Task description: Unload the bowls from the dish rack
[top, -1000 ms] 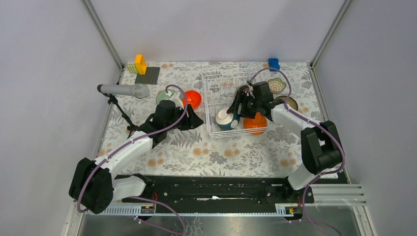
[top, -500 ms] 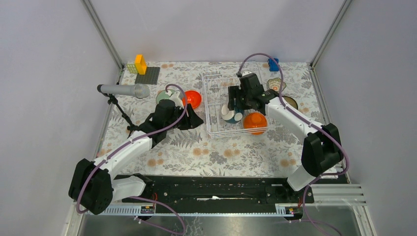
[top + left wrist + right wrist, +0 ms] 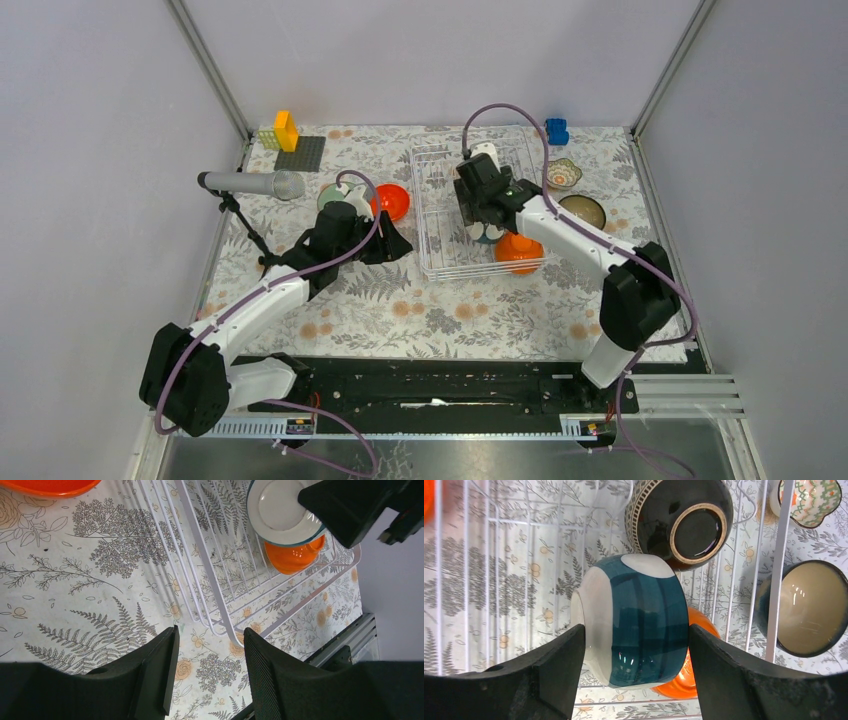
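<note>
Right gripper [image 3: 636,630] is clamped on the teal bowl [image 3: 639,620], one finger on each side. The bowl is lying on its side with its white foot facing the left of the wrist frame. It's held inside the dish rack [image 3: 440,200], near the middle of the overhead view.

What's crowding it:
- An orange bowl [image 3: 684,680] sits right under or behind the teal one (can't tell if they touch).
- A dark brown bowl [image 3: 679,520] is tipped foot-up just above it in the wrist frame.
- The rack's white wires are on all sides.

Past the rack's right rim there's a patterned bowl [image 3: 563,173] and a cream-lined bowl [image 3: 583,210] with a dark rim, both on the tablecloth [image 3: 400,310].

Left gripper [image 3: 209,645] is moderately open with nothing in it. It hovers over the tablecloth with the rack's corner wire running just beyond its fingertips. Left of centre in the overhead view, a second orange bowl [image 3: 392,200] and a mint green bowl [image 3: 335,195] sit close together. The green one is partly behind the left arm.

Count:
- Bowls: seven in all, with three in the rack, two to its right and two to its left.
- Orange bowls: two.
- Microphone [image 3: 250,184]: one, on a stand at left.
- Yellow block [image 3: 286,130]: one, by a grey baseplate [image 3: 300,153] at upper left.
- Blue block [image 3: 556,130]: one, at upper right.
</note>
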{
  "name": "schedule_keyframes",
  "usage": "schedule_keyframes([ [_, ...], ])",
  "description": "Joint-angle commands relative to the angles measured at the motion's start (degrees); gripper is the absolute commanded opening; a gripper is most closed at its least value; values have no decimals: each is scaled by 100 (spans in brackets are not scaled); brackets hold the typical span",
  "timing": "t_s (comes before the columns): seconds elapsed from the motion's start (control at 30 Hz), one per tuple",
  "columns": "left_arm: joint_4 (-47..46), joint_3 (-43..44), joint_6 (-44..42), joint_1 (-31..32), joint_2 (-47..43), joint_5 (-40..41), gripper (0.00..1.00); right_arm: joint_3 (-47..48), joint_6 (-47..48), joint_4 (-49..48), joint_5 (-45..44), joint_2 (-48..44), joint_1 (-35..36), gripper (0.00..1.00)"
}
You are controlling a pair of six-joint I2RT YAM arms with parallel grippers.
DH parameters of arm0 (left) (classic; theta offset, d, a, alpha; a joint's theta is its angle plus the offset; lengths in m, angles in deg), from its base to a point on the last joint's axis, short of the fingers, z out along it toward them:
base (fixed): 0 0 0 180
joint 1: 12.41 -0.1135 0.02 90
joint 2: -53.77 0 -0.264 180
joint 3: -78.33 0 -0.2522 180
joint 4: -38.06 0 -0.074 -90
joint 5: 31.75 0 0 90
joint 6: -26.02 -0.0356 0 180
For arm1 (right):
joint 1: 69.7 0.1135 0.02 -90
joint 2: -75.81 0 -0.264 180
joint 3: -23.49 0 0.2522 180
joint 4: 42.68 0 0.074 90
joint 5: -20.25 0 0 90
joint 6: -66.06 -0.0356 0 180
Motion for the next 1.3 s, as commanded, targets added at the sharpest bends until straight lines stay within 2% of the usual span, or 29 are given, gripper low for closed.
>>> schedule_keyframes([
  [0.0, -147, 224, -102, 13, -157, 62, 55, 333, 145, 5, -684, 154, 202, 63],
  [0.1, -141, 200, -108, 12, -167, 60, 55, 349, 161, 5, -794, 320, 324, 71],
  [0.23, -138, 165, -116, 12, -186, 88, 55, 364, 225, 21, -775, 556, 492, 99],
  [0.47, -78, 160, -139, 8, -254, 119, 56, 280, 89, -85, 315, 482, 506, 100],
  [0.6, -46, 131, -152, 12, -319, 145, 55, 224, 45, -162, 594, 399, 510, 99],
  [0.83, -20, 85, -158, 11, -355, 176, 55, 166, -99, -169, 621, 296, 499, 86],
  [1.1, -2, 88, -131, 12, -407, 199, 56, 111, -883, -267, -308, 120, 306, 67],
  [1.27, 7, 81, -124, 12, -432, 251, 56, -36, -1352, -293, -104, 115, -36, 58],
])
